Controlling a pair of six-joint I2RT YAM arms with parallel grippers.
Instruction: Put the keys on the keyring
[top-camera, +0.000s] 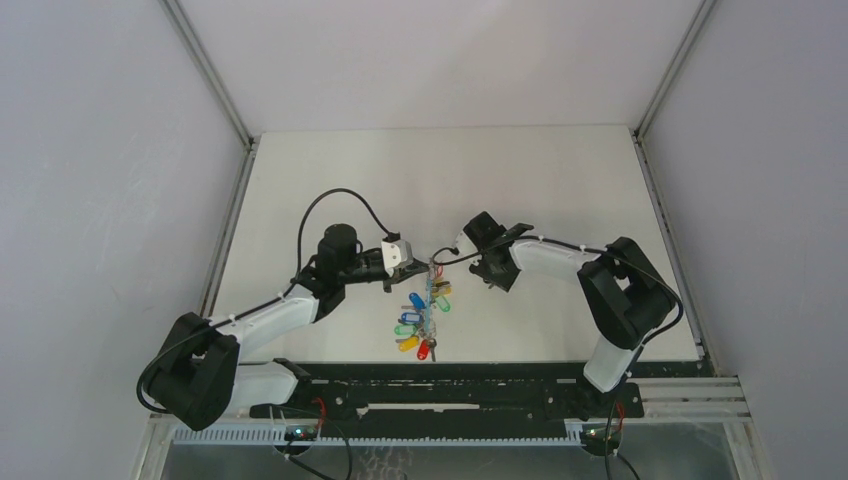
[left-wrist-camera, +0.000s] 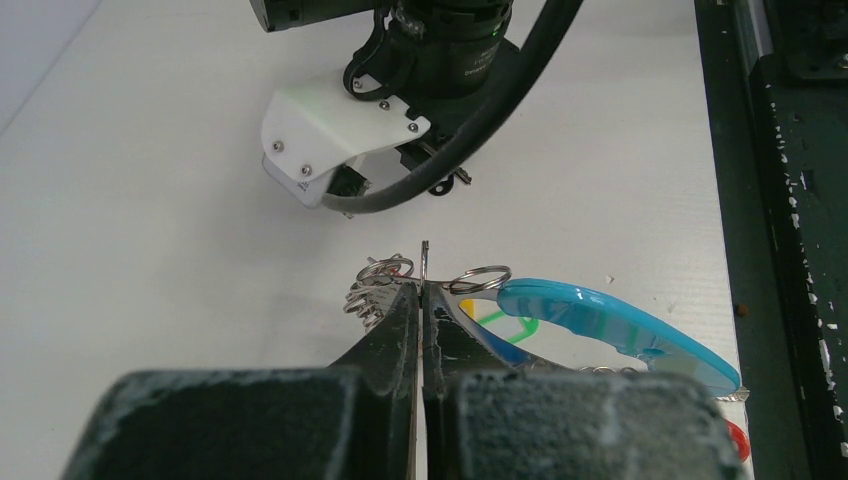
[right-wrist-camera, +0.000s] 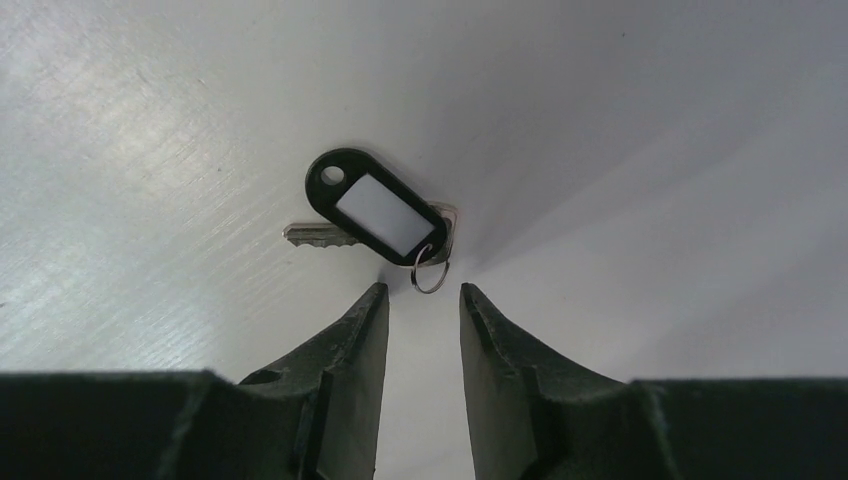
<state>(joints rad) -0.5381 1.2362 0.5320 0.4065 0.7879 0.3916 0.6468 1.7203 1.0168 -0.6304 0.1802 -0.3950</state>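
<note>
My left jaws are pressed together on the thin grey band of the keyring (left-wrist-camera: 600, 318), and a sliver of that band stands up between their tips. The keyring's turquoise segment curves off to one side of the clamped spot. A bunch of small silvery split rings (left-wrist-camera: 385, 272) sits against the keyring on the other side. The keyring is held up well above the tabletop.

Seen from above, the keys (top-camera: 412, 322) fan out from the keyring toward the near edge. Their blue, green, yellow and red tags lie close together.

At the keyring's far end, a little to its right, my right jaws stand narrowly apart with nothing between them. Just ahead of their tips a black-tagged key (right-wrist-camera: 375, 208) lies flat. It has a white label, its silvery blade pokes out from under the tag, and its own small ring (right-wrist-camera: 430, 272) is the part nearest the gap between the tips. This key is not touching the keyring.
</note>
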